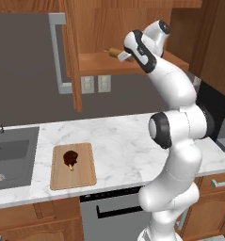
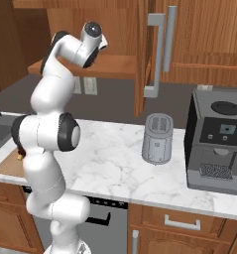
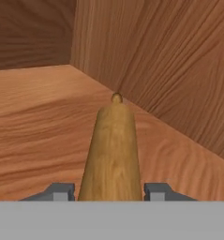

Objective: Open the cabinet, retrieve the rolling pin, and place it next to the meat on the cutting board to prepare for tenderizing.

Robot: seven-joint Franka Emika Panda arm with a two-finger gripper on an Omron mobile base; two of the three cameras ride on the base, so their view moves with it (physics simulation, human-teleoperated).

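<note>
White marble counter (image 1: 123,141) runs across a simulated kitchen, with reddish-brown wood above and below it. Up on the wall, the cabinet (image 1: 109,28) stands open, both doors swung outward, each with a long grey bar handle (image 1: 57,52). A white robot arm rises from the floor in front of the counter and reaches up onto the cabinet's shelf. Its gripper (image 3: 111,191) is inside the cabinet, with the rolling pin (image 3: 112,150) lying lengthwise between its two fingertips (image 3: 62,191), one on each side of the light-tan wooden cylinder; they appear to sit right against it, though the close view makes actual contact hard to confirm. From the left base camera, the pin (image 1: 115,52) lies on the shelf just beside the hand, its far end pointing toward the cabinet's back corner. Down on the counter, well below, the cutting board (image 1: 81,176) lies flat near a sink (image 1: 10,157), and the meat (image 1: 70,157), a dark lump with a pale bone, rests on the board's upper part. Farther right on the counter stand a toaster (image 2: 157,138) and a coffee machine (image 2: 216,139).
</note>
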